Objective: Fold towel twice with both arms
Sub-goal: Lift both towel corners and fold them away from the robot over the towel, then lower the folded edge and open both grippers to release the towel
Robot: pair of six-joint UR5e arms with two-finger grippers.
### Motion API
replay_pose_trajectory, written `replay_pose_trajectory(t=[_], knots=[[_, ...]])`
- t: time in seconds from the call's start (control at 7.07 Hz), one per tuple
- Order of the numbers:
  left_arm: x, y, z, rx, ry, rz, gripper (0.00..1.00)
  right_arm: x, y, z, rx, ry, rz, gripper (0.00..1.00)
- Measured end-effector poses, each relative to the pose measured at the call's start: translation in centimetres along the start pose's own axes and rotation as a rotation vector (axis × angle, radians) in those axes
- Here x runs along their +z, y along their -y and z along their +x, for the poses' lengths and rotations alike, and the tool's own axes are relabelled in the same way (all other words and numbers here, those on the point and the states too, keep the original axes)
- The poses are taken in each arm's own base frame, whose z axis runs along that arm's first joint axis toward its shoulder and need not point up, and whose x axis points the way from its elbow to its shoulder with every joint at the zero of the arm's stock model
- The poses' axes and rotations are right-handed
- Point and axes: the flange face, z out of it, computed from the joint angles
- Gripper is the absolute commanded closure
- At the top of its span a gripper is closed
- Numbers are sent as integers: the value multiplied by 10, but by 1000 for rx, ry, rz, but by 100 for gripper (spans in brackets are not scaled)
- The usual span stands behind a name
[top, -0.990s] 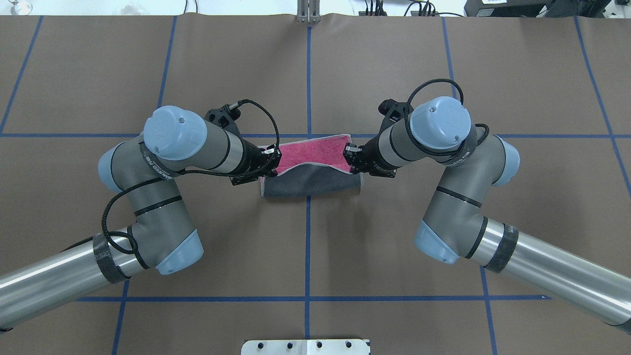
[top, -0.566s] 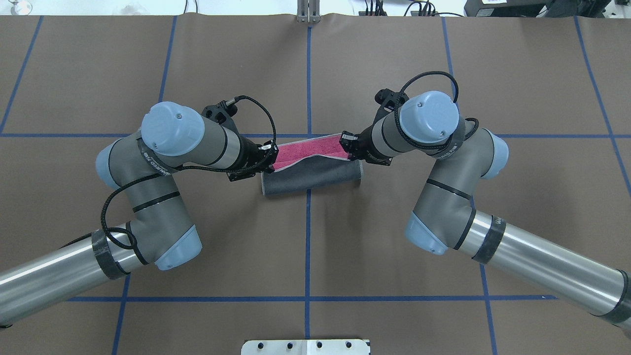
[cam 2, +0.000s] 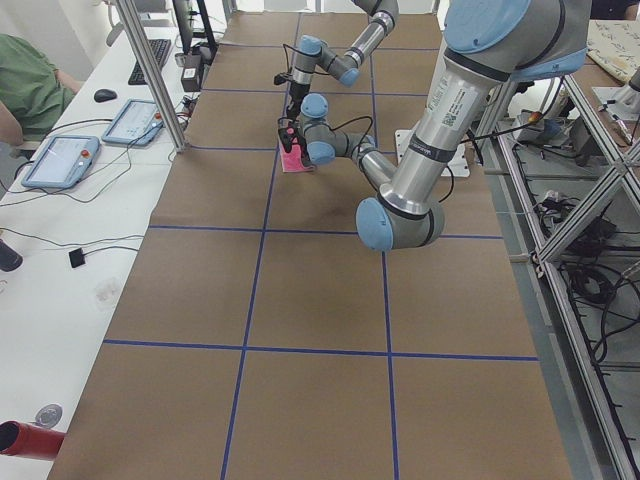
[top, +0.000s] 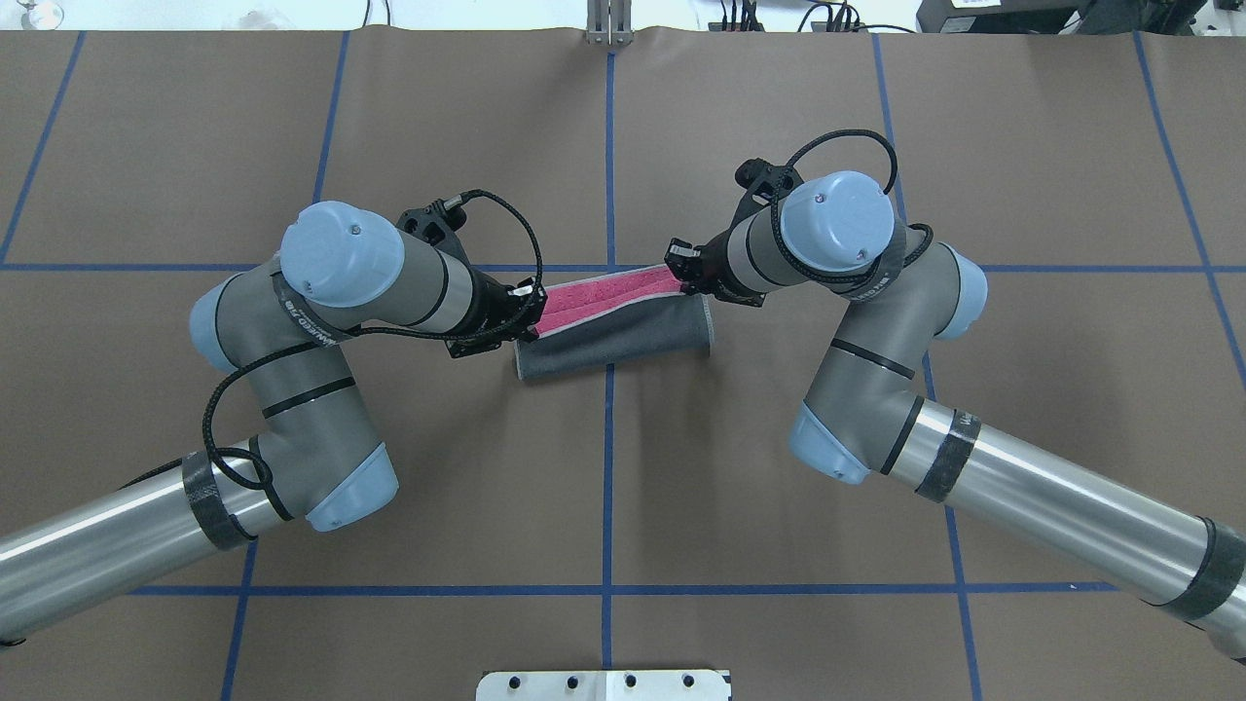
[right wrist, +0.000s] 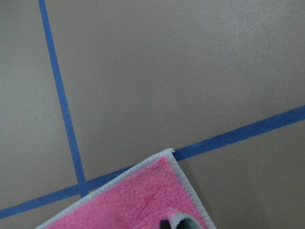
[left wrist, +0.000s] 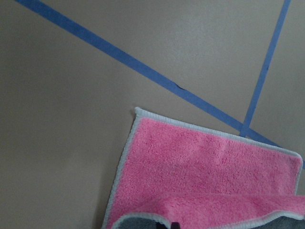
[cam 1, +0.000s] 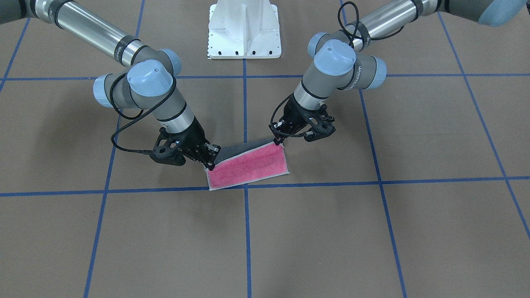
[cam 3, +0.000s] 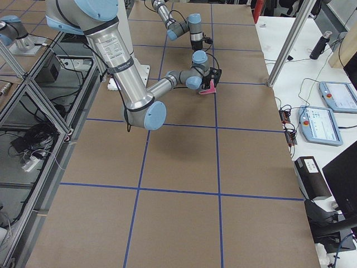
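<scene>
Pink terry pile covers one face of the towel and dark grey the other, with a light grey stitched border round the edge. It lies near the middle of the counter, a matte brown sheet crossed by blue tape lines. The far half lies flat, pink up. The near half rises from a soft rounded fold, its grey face toward the robot. The black left tool is clenched on 1 corner of the raised edge, and the black right tool on the other. Between the 2 the lifted border sags slightly. The tubular silver-grey left arm and right arm bend at light blue joint caps.
</scene>
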Motion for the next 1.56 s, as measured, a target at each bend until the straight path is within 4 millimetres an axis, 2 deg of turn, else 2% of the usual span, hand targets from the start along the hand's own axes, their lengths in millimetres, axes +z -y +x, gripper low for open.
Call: replay_pose_trajectory(t=[0.42,0.71,1.56], knots=[[3,12,-4,-12,13,15,100,-3,3,-11,-2,14,15,100],[2,24,-5,-22,17,30,100,1,5,-10,-1,7,20,100],[18,34,13,-32,32,40,100,4,8,-10,-4,10,36,100]])
